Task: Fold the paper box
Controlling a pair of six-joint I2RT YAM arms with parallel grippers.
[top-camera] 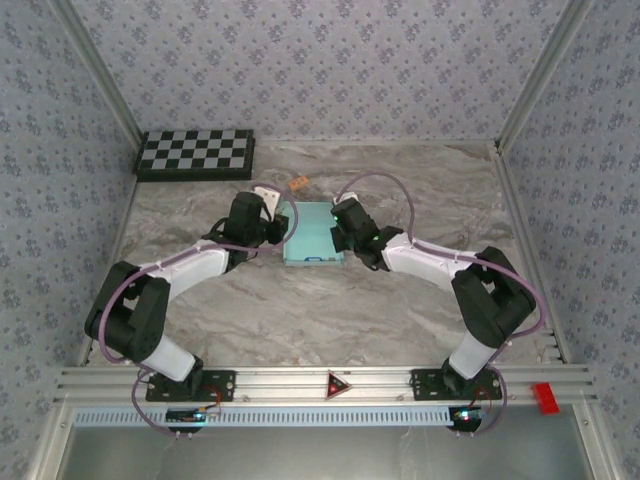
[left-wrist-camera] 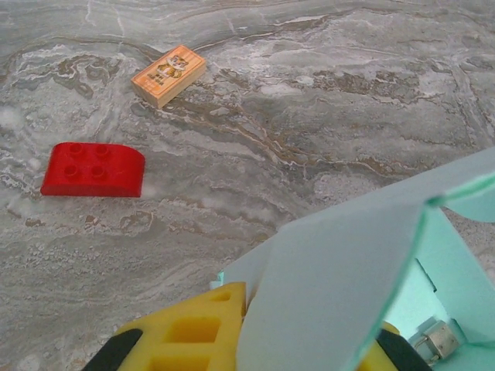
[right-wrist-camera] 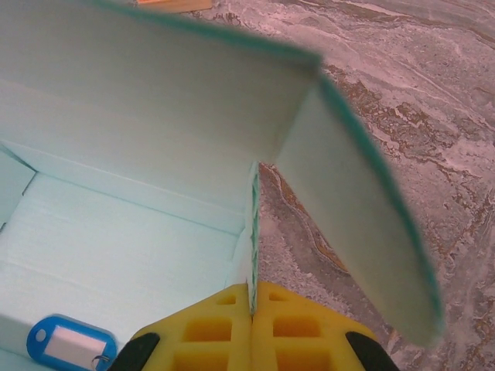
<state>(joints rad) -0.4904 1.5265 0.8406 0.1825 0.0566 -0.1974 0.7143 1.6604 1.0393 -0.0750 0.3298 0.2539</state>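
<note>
The paper box (top-camera: 308, 232), pale aqua card, lies open mid-table between both arms. My left gripper (top-camera: 276, 228) is at its left side. In the left wrist view a raised curved flap (left-wrist-camera: 340, 278) stands between the yellow fingers (left-wrist-camera: 186, 332) of the left gripper (left-wrist-camera: 309, 318) and hides the gap, so any grip on it is unclear. My right gripper (top-camera: 343, 230) is at the box's right side. The right gripper (right-wrist-camera: 253, 287) is shut on the top edge of an upright side wall (right-wrist-camera: 251, 224). A loose flap (right-wrist-camera: 356, 216) hangs out to the right of that wall.
A blue key tag (right-wrist-camera: 69, 344) lies on the box floor, and a metal ring (left-wrist-camera: 433, 340) shows inside too. A red block (left-wrist-camera: 93, 170) lies on the marble left of the box, and an orange printed tile lies behind the box. A checkerboard (top-camera: 195, 153) sits at the back left.
</note>
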